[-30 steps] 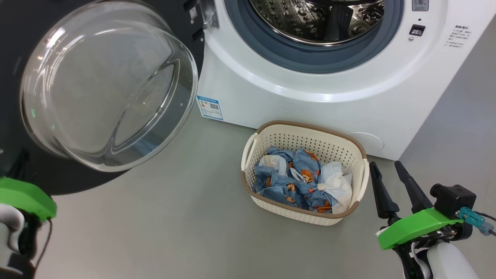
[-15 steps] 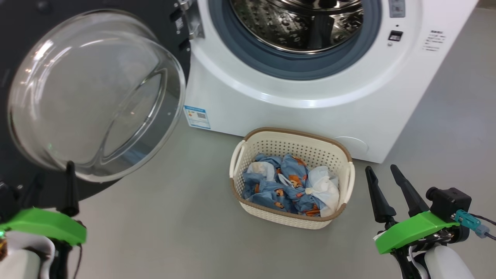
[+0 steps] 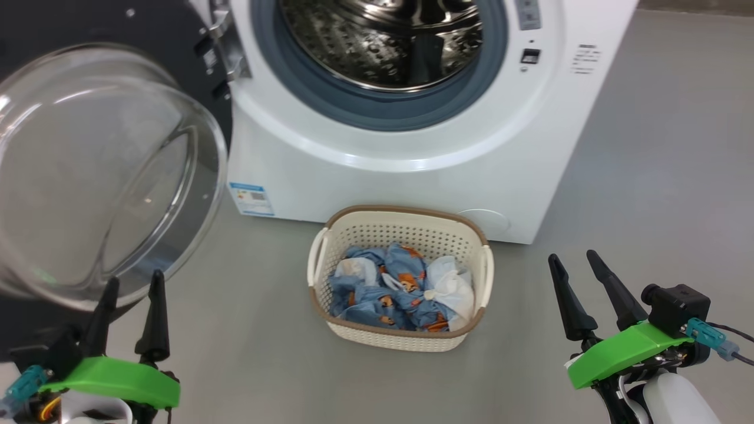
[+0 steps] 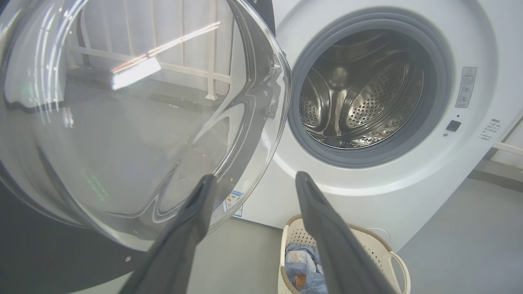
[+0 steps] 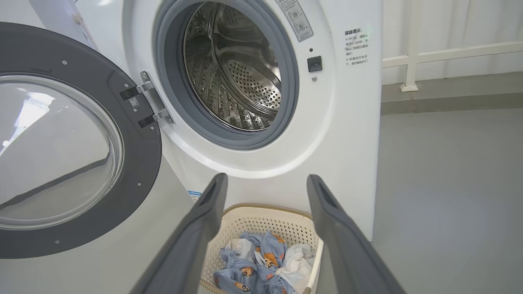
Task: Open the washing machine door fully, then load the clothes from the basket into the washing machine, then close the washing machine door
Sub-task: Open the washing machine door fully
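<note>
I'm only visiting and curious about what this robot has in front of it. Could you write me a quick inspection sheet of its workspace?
Surface: bare grey floor.
Job's things: washing machine door swung wide open; washing machine drum shows no laundry; basket on the floor before it, holding blue printed and white clothes.
Clutter: nothing seen.
Grippers: left gripper and right gripper both open, holding nothing, either side of the basket.
Cables: thin cable from a teal plug at the right wrist.
Surroundings: white railing beyond the machine.

you have a white washing machine [image 3: 383,176] with grey gasket [image 3: 377,116], a dark grey door [image 3: 147,29], a cream perforated basket [image 3: 389,340] rimmed brown, and blue clothes [image 3: 371,297] printed with orange-brown figures, one white.
</note>
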